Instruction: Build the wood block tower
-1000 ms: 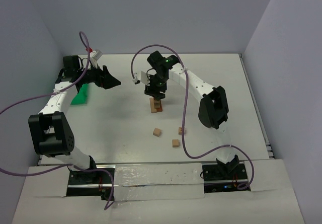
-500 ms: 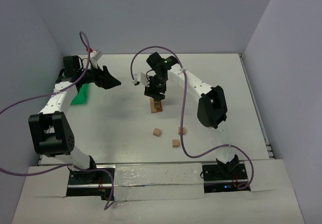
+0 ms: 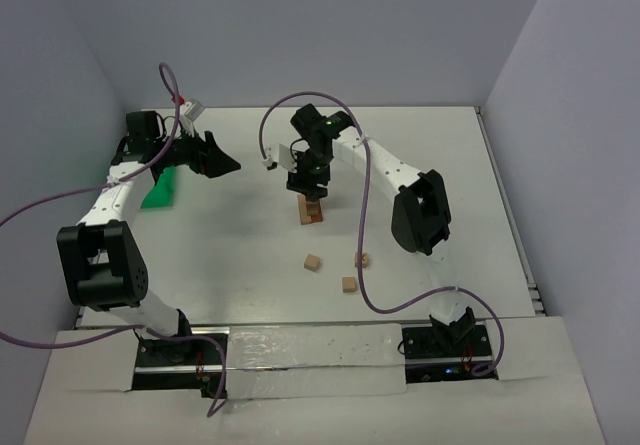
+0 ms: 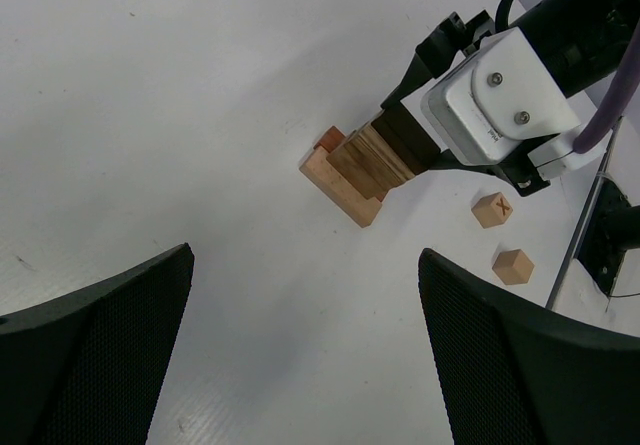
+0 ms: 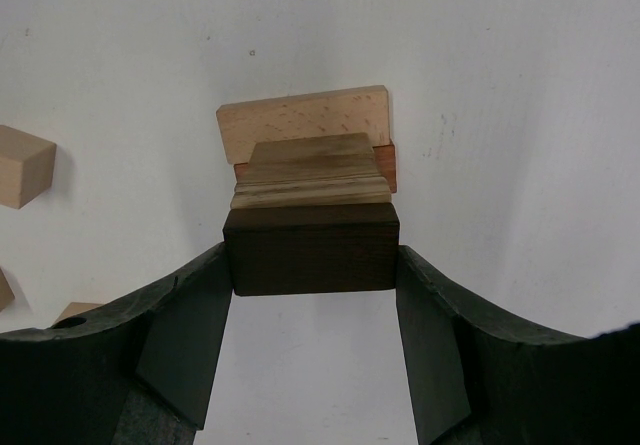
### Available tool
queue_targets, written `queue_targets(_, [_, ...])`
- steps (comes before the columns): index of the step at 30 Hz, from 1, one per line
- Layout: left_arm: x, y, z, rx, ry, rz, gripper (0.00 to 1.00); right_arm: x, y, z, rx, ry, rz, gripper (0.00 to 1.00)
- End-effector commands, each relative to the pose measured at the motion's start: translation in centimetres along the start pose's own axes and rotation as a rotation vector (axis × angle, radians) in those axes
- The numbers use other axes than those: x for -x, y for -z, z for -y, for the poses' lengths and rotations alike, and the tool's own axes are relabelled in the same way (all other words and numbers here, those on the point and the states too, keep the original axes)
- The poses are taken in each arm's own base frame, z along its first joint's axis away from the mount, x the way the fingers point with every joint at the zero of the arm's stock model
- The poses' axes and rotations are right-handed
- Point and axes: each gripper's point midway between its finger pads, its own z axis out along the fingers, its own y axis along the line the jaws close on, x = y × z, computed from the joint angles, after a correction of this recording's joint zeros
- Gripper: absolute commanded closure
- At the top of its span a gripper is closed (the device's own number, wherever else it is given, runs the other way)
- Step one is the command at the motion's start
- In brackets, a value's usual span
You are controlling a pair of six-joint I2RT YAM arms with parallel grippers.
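The tower [image 3: 311, 211] stands mid-table as a short stack of tan wood blocks, with a wide tan bar [image 5: 303, 123] at its base and a grained block [image 5: 312, 175] higher up. My right gripper [image 5: 312, 265] is shut on a dark brown block [image 5: 310, 250] directly over the stack's top. I cannot tell if the block rests on it. The left wrist view shows the same stack [image 4: 352, 170] and dark block [image 4: 405, 137]. My left gripper [image 3: 226, 165] hangs open and empty at the left, away from the tower.
Three loose tan cubes [image 3: 313, 262], [image 3: 349, 284], [image 3: 361, 259] lie in front of the tower; one is marked with an X [image 4: 492, 208], and a plain cube [image 4: 513, 265] lies beside it. A green tray [image 3: 160, 189] lies at the far left under the left arm.
The right arm's elbow has shifted slightly; its gripper stays over the tower with the dark block. The left arm has not moved.
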Motion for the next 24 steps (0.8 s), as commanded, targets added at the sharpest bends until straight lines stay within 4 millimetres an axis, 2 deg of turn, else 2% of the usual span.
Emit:
queue_targets(1, [1.3, 0.1, 0.5, -0.032, -0.031, 0.021, 0.01, 1.0, 0.6, -0.2, 0.005, 0.022, 0.020, 0.38])
queue_targets(4, [1.3, 0.1, 0.5, -0.030, -0.030, 0.022, 0.01, 1.2, 0.8, -0.1, 0.001, 0.019, 0.026, 0.32])
queue_targets(6, [1.2, 0.2, 0.5, -0.033, -0.031, 0.020, 0.01, 1.2, 0.9, -0.2, 0.004, 0.016, 0.028, 0.21])
queue_targets(9, [1.2, 0.2, 0.5, -0.031, -0.034, 0.019, 0.01, 1.5, 1.1, -0.1, -0.003, 0.011, 0.034, 0.15])
queue_targets(12, [1.1, 0.3, 0.6, -0.026, -0.038, 0.016, 0.01, 1.8, 1.6, 0.0, -0.012, 0.007, 0.048, 0.03])
queue_targets(16, [0.7, 0.5, 0.6, -0.026, -0.049, 0.008, 0.01, 2.8, 3.0, 0.2, -0.037, -0.010, 0.086, 0.00])
queue_targets(20, [0.0, 0.9, 0.4, -0.012, -0.049, -0.004, 0.01, 4.6, 7.2, 0.0, -0.091, -0.027, 0.176, 0.00])
queue_targets(24, [0.5, 1.9, 0.9, 0.006, -0.052, 0.017, 0.01, 6.0, 12.3, 0.0, -0.196, -0.053, 0.274, 0.00])
